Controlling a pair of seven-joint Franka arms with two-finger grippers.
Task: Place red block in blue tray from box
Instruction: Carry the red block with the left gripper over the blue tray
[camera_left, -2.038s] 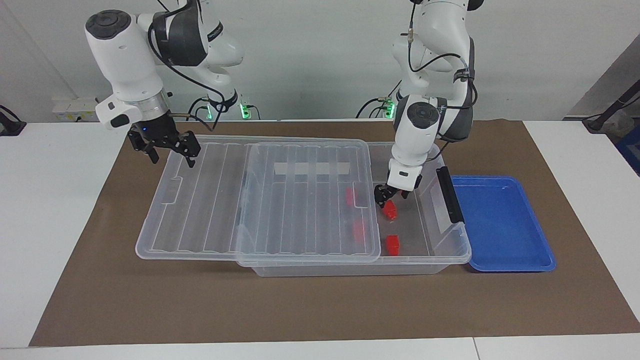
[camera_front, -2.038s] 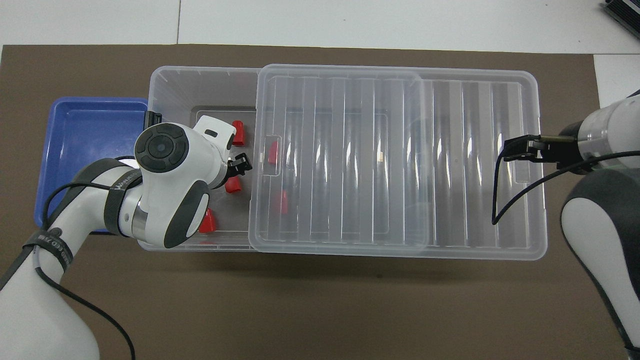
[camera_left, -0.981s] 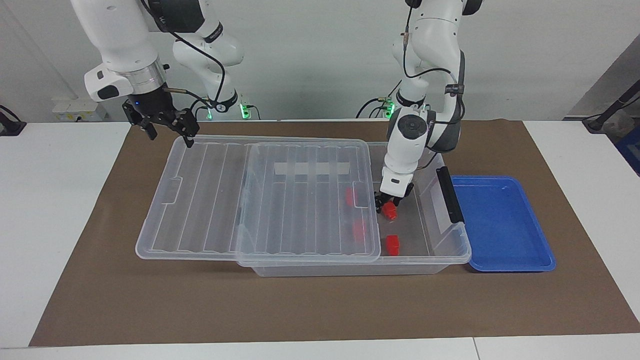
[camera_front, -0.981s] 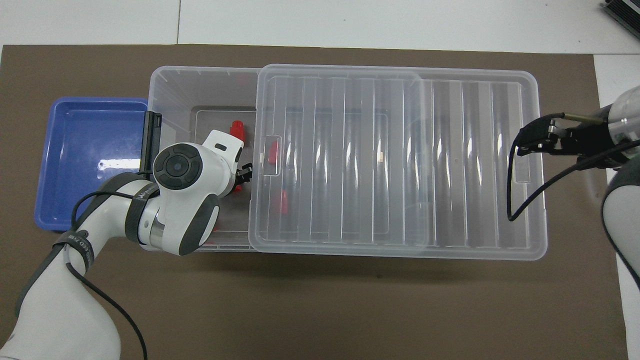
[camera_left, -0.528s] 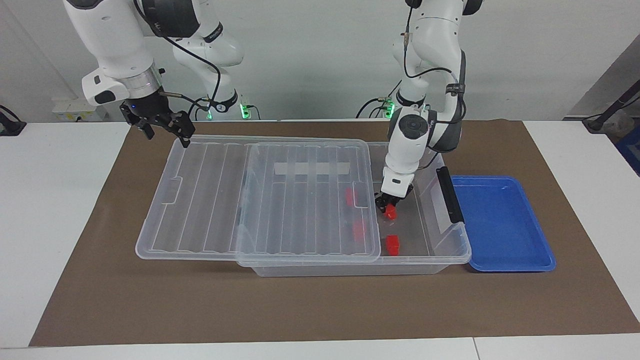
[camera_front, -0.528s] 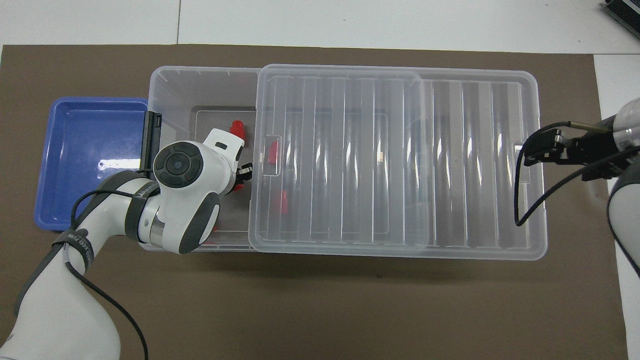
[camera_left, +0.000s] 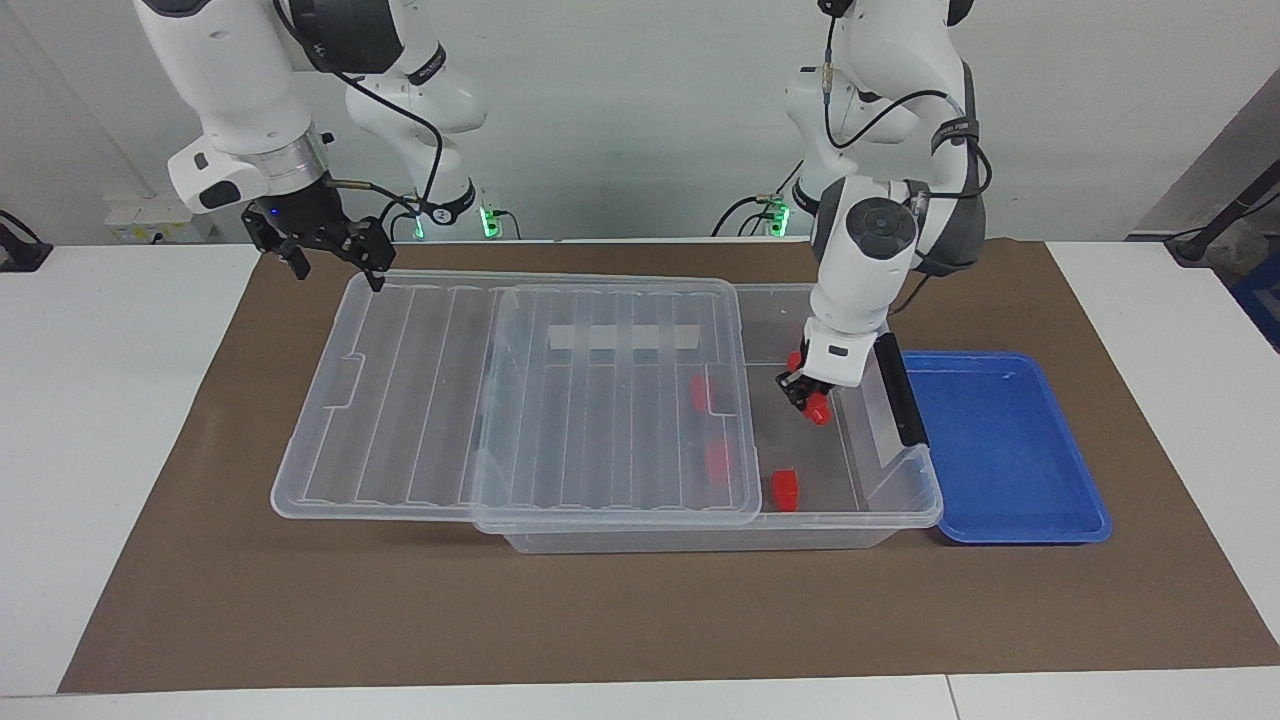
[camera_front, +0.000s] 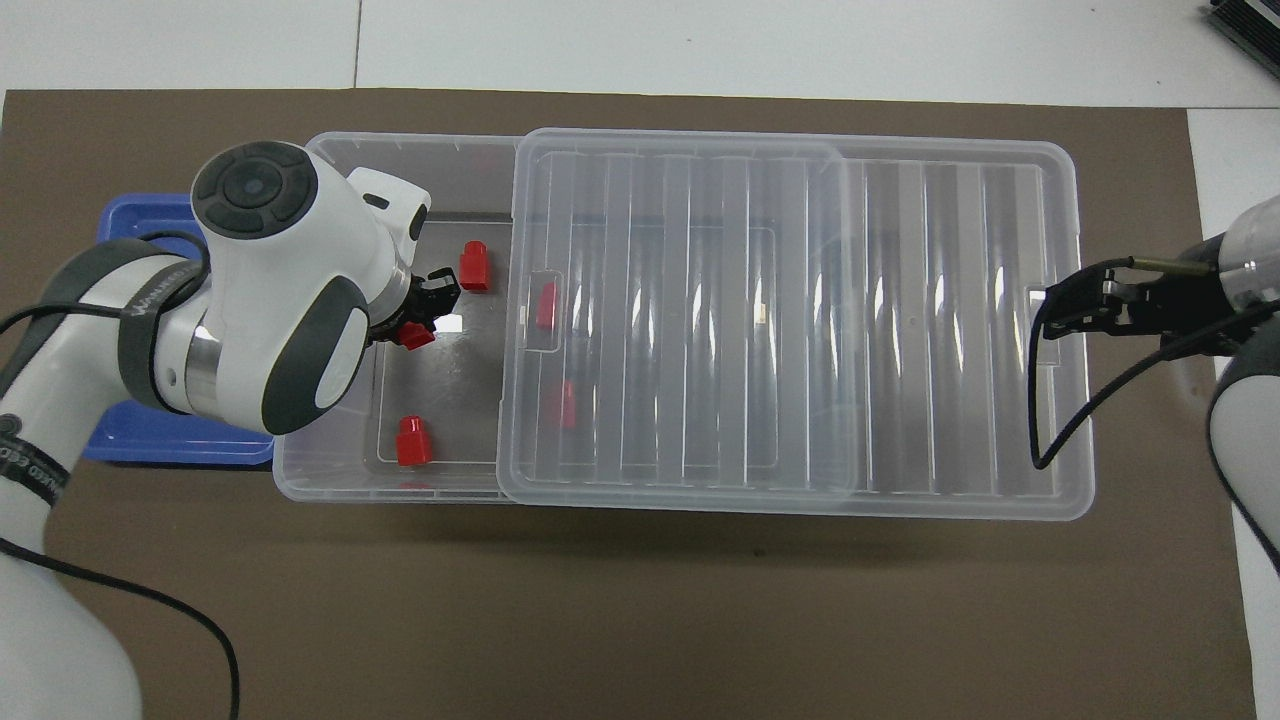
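Note:
The box (camera_left: 905, 497) is a clear bin whose ribbed lid (camera_left: 520, 400) is slid toward the right arm's end, leaving the end by the blue tray (camera_left: 1000, 440) uncovered. My left gripper (camera_left: 810, 398) is shut on a red block (camera_left: 819, 409) and holds it up over the uncovered part, close to the black latch (camera_left: 899, 388). In the overhead view this gripper (camera_front: 422, 322) and the held block (camera_front: 416, 336) show over the box floor. Two loose red blocks (camera_front: 473, 267) (camera_front: 412, 441) lie in the box (camera_front: 400, 160). My right gripper (camera_left: 335, 265) waits, open, above the lid's end.
Two more red blocks (camera_front: 545, 305) (camera_front: 567, 403) lie under the lid (camera_front: 780, 320). My left arm covers most of the blue tray (camera_front: 130, 215) in the overhead view. The right gripper (camera_front: 1058, 302) hangs by the lid's end. A brown mat (camera_left: 640, 610) covers the table.
My left gripper shut on a red block on the box floor, lifted it and moved toward the blue tray's end. My right gripper rose from the lid and drew back.

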